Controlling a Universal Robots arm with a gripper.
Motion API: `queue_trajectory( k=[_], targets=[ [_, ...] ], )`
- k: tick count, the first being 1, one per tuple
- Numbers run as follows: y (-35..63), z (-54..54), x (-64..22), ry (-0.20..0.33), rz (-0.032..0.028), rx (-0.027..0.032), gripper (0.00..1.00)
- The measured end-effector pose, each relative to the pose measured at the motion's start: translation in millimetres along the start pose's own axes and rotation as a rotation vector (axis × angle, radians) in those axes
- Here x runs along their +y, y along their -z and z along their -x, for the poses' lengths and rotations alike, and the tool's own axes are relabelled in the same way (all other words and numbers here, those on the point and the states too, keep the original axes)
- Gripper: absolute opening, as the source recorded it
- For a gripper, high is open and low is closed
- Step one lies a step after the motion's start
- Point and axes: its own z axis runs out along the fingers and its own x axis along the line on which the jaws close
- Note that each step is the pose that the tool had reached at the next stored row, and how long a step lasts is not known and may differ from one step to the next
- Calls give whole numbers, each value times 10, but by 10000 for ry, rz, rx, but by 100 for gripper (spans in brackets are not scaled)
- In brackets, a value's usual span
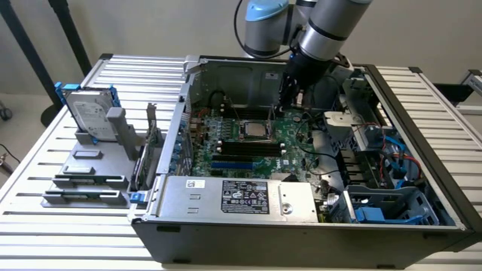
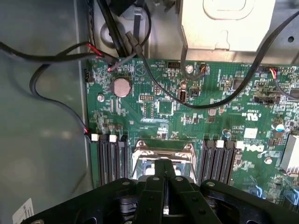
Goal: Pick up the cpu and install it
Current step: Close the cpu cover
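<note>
1. Inside the case [image 1: 229, 73], exterior view: the closed claw [image 1: 286, 106] hangs over the board [image 1: 290, 152], near the cpu [image 1: 253, 131], which lies in its socket [image 1: 239, 125].
2. Wrist view: the shut fingers [image 2: 154, 191] partly hide the cpu [image 2: 145, 169].

hidden: part of socket [image 2: 182, 150] behind hand [image 2: 164, 170] (contents unclear) | cut off: arm [image 1: 331, 25], picture edge

The cpu [image 1: 254, 129], a small dull-silver square, lies flat, seemingly seated, in the middle of the green motherboard [image 1: 295, 142].
</note>
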Motion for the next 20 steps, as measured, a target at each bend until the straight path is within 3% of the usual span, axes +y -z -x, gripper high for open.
queue_trajectory(
  k=[6, 12, 16, 20],
  targets=[
    [-7, 0, -28, 82, -539, -18, 11],
    [-17, 0, -59, 192, -1001, -44, 11],
    [-32, 0, -89, 289, -1186, -64, 11],
    [-70, 4, -160, 359, -1253, -67, 11]
  ],
)
